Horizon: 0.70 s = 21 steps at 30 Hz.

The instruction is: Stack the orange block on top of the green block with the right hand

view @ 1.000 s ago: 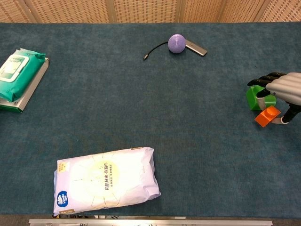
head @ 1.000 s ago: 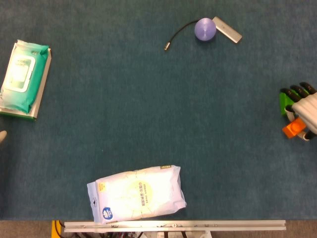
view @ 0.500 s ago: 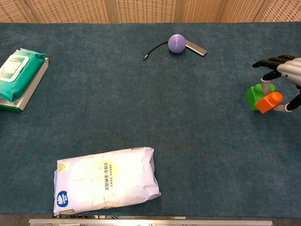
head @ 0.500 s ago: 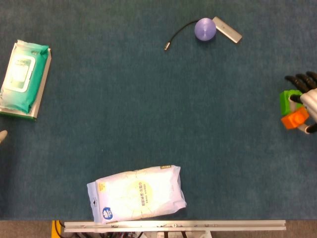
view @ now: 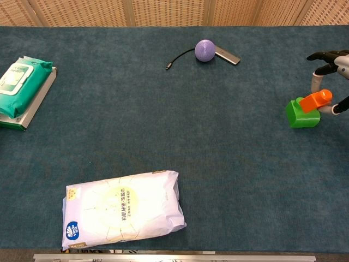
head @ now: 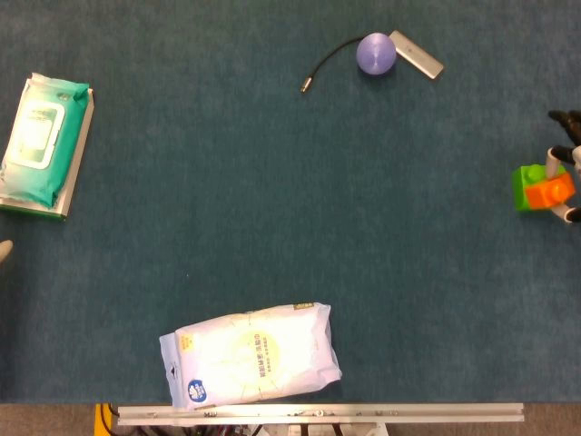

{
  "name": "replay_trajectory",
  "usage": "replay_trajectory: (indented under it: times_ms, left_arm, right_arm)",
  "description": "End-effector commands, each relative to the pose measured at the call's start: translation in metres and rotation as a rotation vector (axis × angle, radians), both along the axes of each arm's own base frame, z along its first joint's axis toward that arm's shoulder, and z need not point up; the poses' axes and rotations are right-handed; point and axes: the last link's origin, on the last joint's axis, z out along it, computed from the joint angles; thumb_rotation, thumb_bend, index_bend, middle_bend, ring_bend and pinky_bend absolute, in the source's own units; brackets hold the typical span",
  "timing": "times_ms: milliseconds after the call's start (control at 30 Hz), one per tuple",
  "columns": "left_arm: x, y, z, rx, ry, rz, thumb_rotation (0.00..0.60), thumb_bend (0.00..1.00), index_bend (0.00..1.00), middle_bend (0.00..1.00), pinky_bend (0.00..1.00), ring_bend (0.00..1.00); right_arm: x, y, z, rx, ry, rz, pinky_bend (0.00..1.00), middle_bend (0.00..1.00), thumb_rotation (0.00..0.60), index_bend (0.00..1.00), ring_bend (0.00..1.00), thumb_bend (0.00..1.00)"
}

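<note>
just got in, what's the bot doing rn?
The right hand holds the orange block at the far right edge of the table, tilted and raised just over the green block. The orange block is not seated on the green one yet, so the stack isn't finished. Only a sliver of the left hand shows at the left edge, away from the blocks. The wet-wipe pack, white pouch and purple ball lie untouched.
</note>
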Motion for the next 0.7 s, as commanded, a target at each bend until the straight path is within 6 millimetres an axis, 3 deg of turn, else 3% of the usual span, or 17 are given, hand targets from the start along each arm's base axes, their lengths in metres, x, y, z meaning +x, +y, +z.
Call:
replay_trajectory:
  times_ms: [33,700]
  left_arm:
    - [-0.001,0.000,0.000,-0.001,-0.001,0.001,0.600,0.11,0.36,0.38,0.54,0.39]
    - [0.001,0.002,0.002,0.000,-0.001,-0.011,0.600,0.11,0.36,0.38,0.54,0.39]
  right_arm:
    - [0.001,-0.002,0.000,-0.029,-0.011,-0.048,0.00,0.07,0.600,0.63,0.00,0.25]
    - [-0.003,-0.021,-0.009,-0.028,0.023,-0.121,0.00,0.07,0.600,0.63,0.00,0.25]
